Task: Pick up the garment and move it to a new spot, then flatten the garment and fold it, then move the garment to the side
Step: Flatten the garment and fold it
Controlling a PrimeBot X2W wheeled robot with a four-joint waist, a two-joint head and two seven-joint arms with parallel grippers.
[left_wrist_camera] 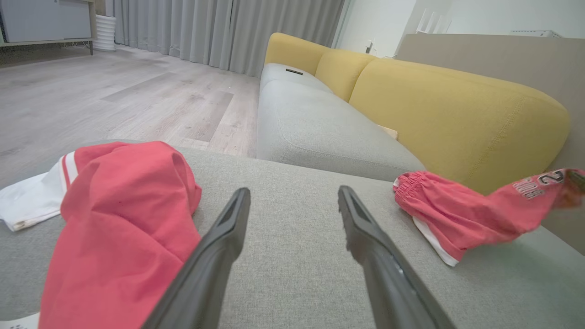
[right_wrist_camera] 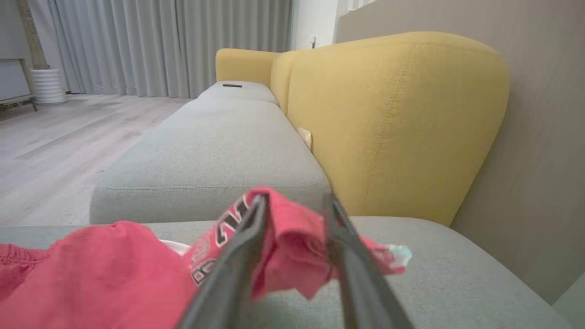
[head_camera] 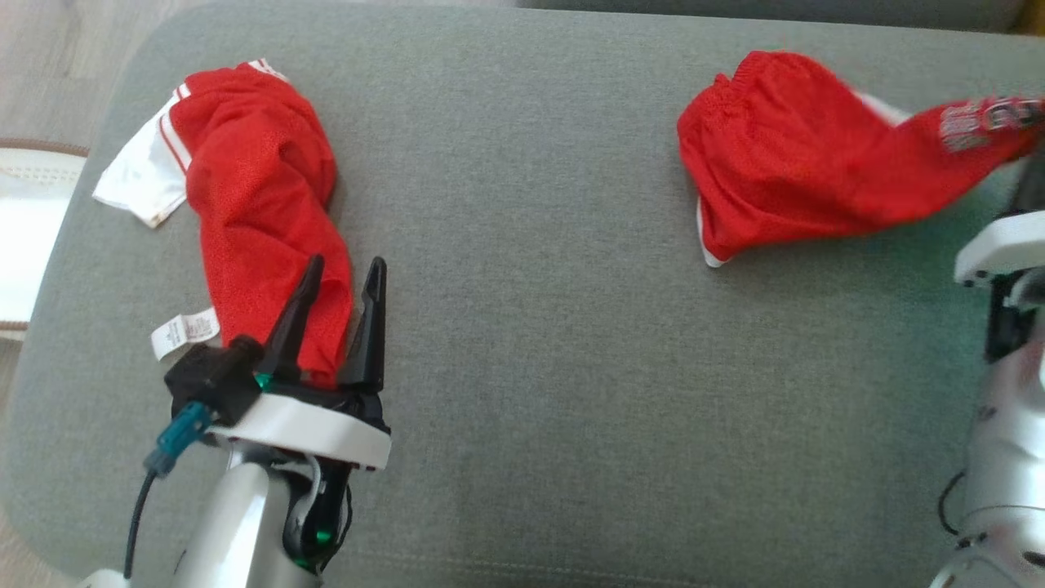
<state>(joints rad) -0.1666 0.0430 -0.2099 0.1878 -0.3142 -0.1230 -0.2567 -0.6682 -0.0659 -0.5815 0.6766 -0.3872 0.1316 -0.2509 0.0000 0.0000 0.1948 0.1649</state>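
A red mesh garment [head_camera: 800, 180] with white trim lies at the right of the grey cushion [head_camera: 531, 351]. Its printed end is stretched out and lifted toward the right edge. My right gripper [right_wrist_camera: 295, 201] is opening at that bunched end, with red fabric [right_wrist_camera: 292, 242] between the fingers. A second red garment [head_camera: 253, 180] with white stripes and a label lies crumpled at the left. My left gripper [head_camera: 345, 265] is open over its near end, with the cloth mostly to the left of the fingers. In the left wrist view the open fingers [left_wrist_camera: 228, 237] point across the cushion, with the other garment [left_wrist_camera: 457, 214] to the right.
A yellow-backed sofa [left_wrist_camera: 457, 119] with grey seats [right_wrist_camera: 215, 146] stands just beyond the cushion. Wooden floor [left_wrist_camera: 114, 96] and grey curtains lie to the left of it. A wall panel [right_wrist_camera: 539, 137] is close on the right. The right arm's white wrist [head_camera: 1000, 245] sits at the cushion's right edge.
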